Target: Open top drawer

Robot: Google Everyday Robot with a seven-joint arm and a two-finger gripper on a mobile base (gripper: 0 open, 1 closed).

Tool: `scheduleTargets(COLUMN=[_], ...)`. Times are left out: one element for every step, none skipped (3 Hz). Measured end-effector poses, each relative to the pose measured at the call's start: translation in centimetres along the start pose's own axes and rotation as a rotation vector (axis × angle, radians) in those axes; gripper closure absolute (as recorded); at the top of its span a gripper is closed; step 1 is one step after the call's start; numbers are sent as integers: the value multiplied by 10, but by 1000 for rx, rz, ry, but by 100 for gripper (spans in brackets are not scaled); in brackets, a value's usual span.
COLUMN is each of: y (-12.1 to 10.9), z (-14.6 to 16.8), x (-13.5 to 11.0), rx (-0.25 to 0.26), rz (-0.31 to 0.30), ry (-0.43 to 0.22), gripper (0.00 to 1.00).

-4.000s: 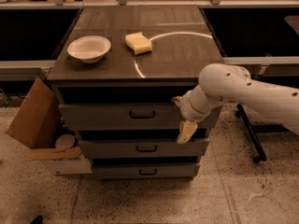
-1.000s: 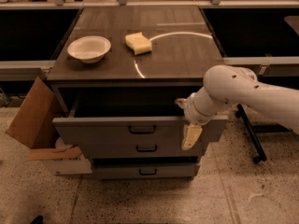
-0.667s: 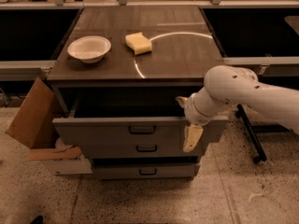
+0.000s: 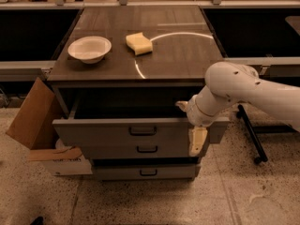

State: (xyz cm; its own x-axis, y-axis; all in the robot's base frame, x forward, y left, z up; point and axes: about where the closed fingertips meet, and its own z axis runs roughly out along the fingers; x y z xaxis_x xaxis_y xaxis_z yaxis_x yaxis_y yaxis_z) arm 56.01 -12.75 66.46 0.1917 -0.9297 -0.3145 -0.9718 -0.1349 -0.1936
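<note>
The top drawer (image 4: 117,131) is a wide grey front with a small dark loop handle (image 4: 142,131) at its centre. It stands pulled out, with a dark gap behind it under the cabinet top. My gripper (image 4: 197,140) hangs from the white arm (image 4: 243,88) in front of the drawer's right end, right of the handle and apart from it. One pale finger (image 4: 197,141) points down over the drawer front. Two shorter grey drawers (image 4: 146,149) sit shut below.
A white bowl (image 4: 89,48) and a yellow sponge (image 4: 139,43) lie on the dark cabinet top (image 4: 178,55). An open cardboard box (image 4: 35,118) leans at the cabinet's left. A dark stand leg with a castor (image 4: 251,135) is on the floor at the right.
Four seconds ago the top drawer was shut; it has since slid out toward the camera. Over the last second the drawer and gripper barely moved.
</note>
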Motion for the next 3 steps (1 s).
scheduleTargets(y=[13, 26, 43], z=[0, 3, 3], x=[5, 7, 10], rx=[-74, -146, -203], rz=[-24, -41, -44], ry=[20, 48, 81], gripper=[0, 19, 42])
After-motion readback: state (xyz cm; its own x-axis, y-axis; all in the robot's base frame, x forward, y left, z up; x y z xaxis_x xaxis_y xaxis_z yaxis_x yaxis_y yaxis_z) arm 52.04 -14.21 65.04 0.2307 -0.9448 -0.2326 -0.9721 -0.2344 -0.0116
